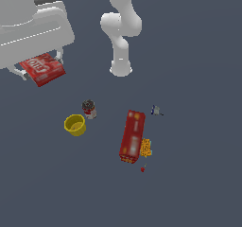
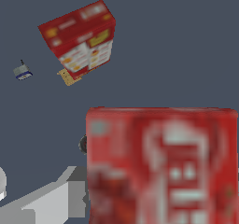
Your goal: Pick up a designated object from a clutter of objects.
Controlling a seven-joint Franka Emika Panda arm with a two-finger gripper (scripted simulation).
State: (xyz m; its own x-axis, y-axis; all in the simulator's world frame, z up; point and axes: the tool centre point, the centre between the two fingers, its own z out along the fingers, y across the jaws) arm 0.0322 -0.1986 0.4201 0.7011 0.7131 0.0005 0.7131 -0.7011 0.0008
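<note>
At the exterior view's upper left, under the big white gripper (image 1: 40,56): small red box (image 1: 42,69) clamped in it, apparently off the floor, tilted, filling the wrist view close up. Below and well apart: yellow bowl (image 1: 75,125), dark-topped can (image 1: 89,109), long red carton (image 1: 132,136), orange piece (image 1: 146,147). Nothing in the way overhead.

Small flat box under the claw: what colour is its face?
Red with white lettering, on the small flat red box; clearest in the exterior view.
</note>
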